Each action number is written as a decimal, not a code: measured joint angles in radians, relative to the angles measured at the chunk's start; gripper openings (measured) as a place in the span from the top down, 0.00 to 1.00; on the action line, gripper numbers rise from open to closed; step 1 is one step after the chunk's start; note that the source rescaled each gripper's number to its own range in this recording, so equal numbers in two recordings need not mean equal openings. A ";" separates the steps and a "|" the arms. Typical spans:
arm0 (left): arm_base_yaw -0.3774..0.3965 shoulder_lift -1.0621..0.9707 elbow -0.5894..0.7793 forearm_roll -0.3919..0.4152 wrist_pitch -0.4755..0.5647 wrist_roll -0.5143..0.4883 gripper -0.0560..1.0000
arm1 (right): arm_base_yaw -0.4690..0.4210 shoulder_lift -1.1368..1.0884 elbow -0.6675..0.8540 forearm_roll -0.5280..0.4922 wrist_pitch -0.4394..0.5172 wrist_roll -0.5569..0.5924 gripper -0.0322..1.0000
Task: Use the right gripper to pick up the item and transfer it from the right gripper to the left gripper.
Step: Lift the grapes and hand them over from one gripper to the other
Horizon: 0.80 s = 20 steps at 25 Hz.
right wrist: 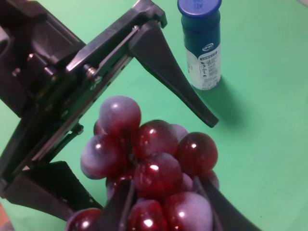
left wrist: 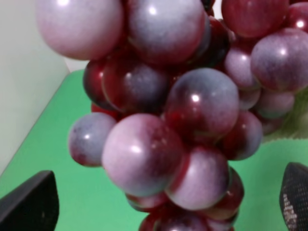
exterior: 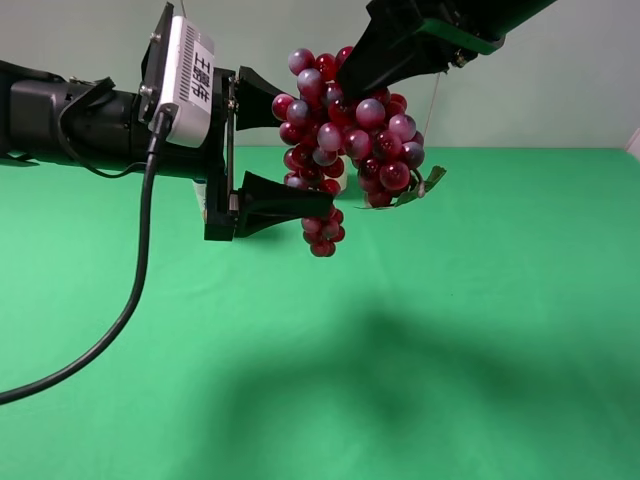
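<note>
Above the green table, the item hangs in mid-air, well clear of the surface, with its green leaf at the right-hand end. The right gripper reaches in from the upper right and is clamped tight on the upper part of the bunch. The left gripper extends horizontally from the left with its jaws spread to full width, one above and one below the left side of the bunch. Its fingers bracket the grapes without closing on them; contact cannot be determined. A blue-capped white bottle stands upright on the table.
</note>
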 joint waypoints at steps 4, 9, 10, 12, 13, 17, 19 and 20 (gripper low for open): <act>0.000 0.055 -0.001 0.000 0.024 0.000 0.00 | 0.000 0.000 0.000 0.000 0.000 0.000 0.97; 0.000 0.088 -0.036 -0.001 0.044 0.000 0.03 | 0.000 0.000 0.000 0.000 0.000 0.000 0.97; 0.000 0.088 -0.046 0.000 0.048 0.000 0.03 | 0.000 0.000 0.000 0.000 0.000 0.000 0.97; 0.000 0.088 -0.061 0.000 0.051 0.000 0.04 | 0.000 0.000 0.000 0.000 0.000 0.000 0.97; 0.000 0.088 -0.064 -0.001 0.051 0.000 0.04 | 0.000 0.000 0.000 0.000 0.000 0.000 0.97; -0.006 0.105 -0.073 -0.003 0.054 0.000 0.04 | 0.000 0.000 0.000 0.000 0.000 0.000 0.97; -0.019 0.133 -0.084 -0.003 0.056 0.000 0.04 | 0.000 0.000 0.000 0.000 0.000 -0.002 0.97; -0.030 0.152 -0.095 -0.002 0.055 0.000 0.04 | 0.000 0.000 0.000 0.000 0.000 -0.002 0.97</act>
